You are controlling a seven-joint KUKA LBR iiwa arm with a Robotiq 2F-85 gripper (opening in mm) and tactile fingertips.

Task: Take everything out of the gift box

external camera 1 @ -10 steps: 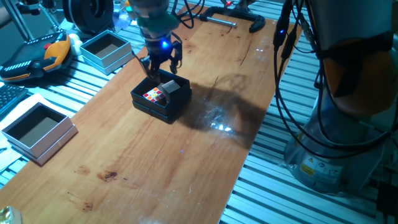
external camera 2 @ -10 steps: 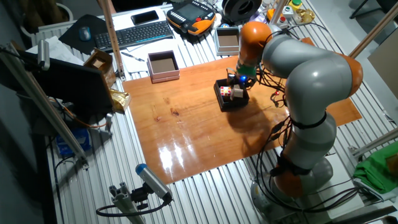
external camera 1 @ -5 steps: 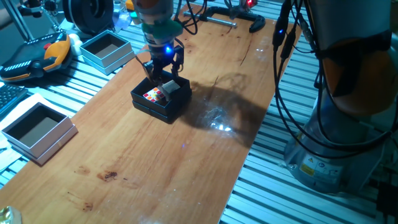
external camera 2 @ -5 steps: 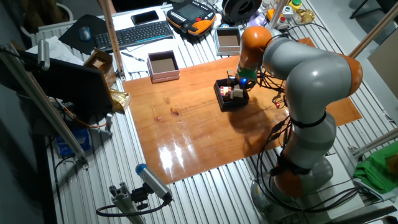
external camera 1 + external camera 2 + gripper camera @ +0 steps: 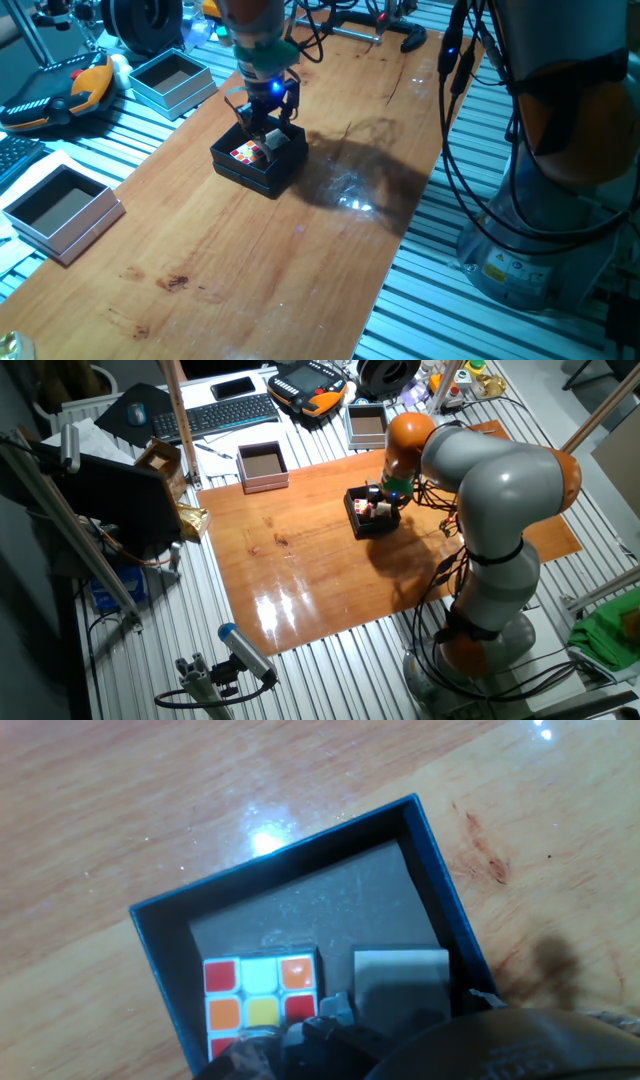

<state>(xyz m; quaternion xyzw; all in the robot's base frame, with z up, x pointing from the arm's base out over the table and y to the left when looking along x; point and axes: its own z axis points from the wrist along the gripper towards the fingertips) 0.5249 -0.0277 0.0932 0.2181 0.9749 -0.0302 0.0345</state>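
The black gift box [image 5: 240, 168] sits on the wooden table; it also shows in the other fixed view [image 5: 362, 526] and in the hand view [image 5: 160, 930]. Inside lie the multicoloured puzzle cube [image 5: 247, 153] [image 5: 258, 1000] on the left and the plain grey block [image 5: 274, 141] [image 5: 402, 982] on the right. My gripper [image 5: 262, 126] [image 5: 383, 501] [image 5: 405, 1012] is lowered into the box over the grey block. It is open, with one fingertip [image 5: 335, 1010] between the cube and the block and the other at the block's far side.
Two pale blue-grey square boxes stand off the left of the table, one at the back [image 5: 172, 80] and one nearer [image 5: 62, 208]. An orange handheld pendant [image 5: 85, 88] lies far left. A black clamp [image 5: 385, 30] lies at the table's back. The table's right edge [image 5: 415, 215] borders slatted metal.
My gripper has come down and slightly right, from above the box's back rim into the box around the grey block. The box and cubes have not moved.
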